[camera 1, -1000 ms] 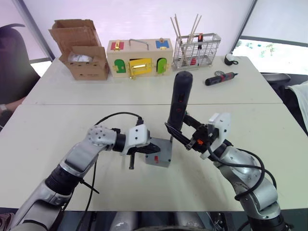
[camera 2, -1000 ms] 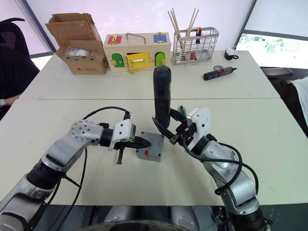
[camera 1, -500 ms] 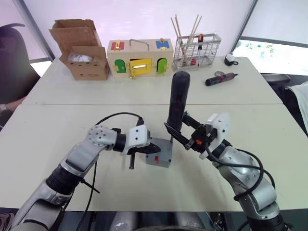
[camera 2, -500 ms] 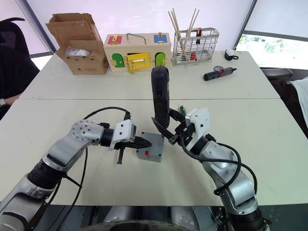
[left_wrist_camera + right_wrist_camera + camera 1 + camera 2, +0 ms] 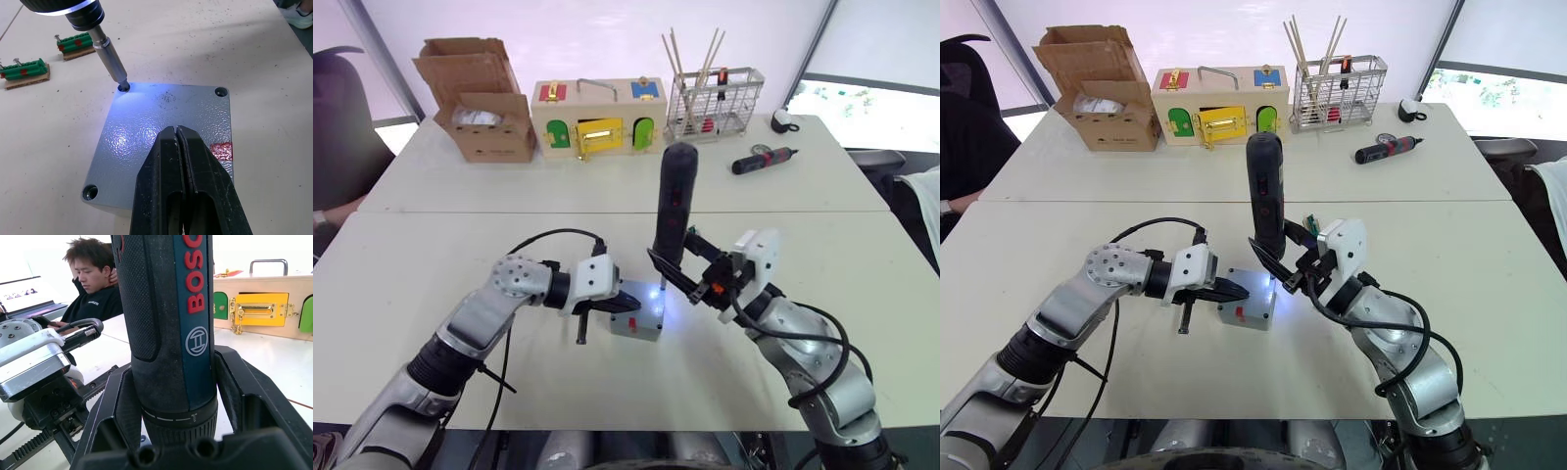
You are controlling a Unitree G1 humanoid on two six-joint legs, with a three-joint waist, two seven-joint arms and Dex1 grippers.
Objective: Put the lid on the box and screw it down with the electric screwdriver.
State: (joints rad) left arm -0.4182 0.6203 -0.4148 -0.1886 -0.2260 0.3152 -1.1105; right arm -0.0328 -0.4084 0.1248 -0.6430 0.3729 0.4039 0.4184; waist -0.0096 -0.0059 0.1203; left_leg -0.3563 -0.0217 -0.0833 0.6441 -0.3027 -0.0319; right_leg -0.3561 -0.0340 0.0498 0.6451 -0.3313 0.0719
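The lid [image 5: 161, 129] sits on the box [image 5: 641, 328] near the middle of the front table [image 5: 431, 294], with the screwdriver [image 5: 672, 211] upright at its 1 o'clock corner, bit in that screw hole and work light on, likely driving a screw there. The left gripper [image 5: 178, 147], jaws closed and empty, presses on the lid from 9 o'clock, probably to keep it from turning. The right gripper [image 5: 1285, 262] clamps the screwdriver low on its body for a steady vertical push. Three lid holes show. Two green screw strips [image 5: 76, 43] lie beyond the box.
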